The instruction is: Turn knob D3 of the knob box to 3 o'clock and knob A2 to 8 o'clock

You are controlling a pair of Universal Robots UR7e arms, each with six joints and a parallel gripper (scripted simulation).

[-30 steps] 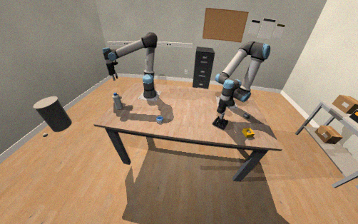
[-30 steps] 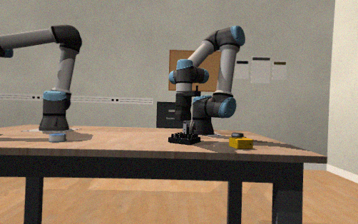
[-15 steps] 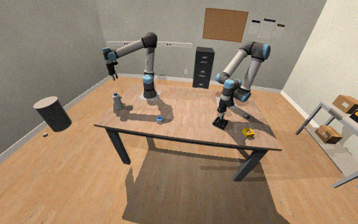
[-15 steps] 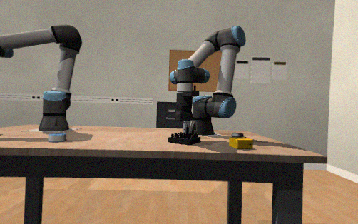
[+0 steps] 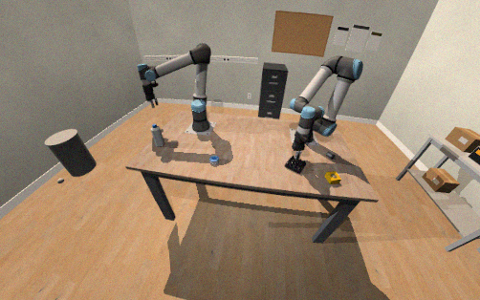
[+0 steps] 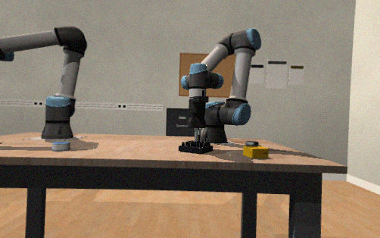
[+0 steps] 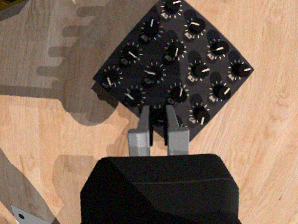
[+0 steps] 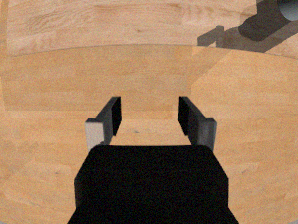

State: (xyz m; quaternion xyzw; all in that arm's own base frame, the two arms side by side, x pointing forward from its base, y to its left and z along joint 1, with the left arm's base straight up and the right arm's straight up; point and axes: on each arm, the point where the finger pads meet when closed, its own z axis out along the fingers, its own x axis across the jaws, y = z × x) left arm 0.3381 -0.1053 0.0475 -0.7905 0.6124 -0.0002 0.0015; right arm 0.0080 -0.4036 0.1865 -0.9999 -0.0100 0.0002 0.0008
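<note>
The black knob box lies on the table with rows of black knobs with white pointers. My left gripper reaches down onto it, fingers shut on knob D3, which shows only partly between them, so its pointer cannot be read. The fingers stand at a slant to the box's edges. Knob A2 is uncovered near the top, away from the fingers. Knob D4 is mostly hidden behind the right fingertip. My right gripper is open and empty, high and far from the box.
A yellow block and a small dark object lie beside the box. A blue-and-white cup and a grey bottle stand toward the other arm.
</note>
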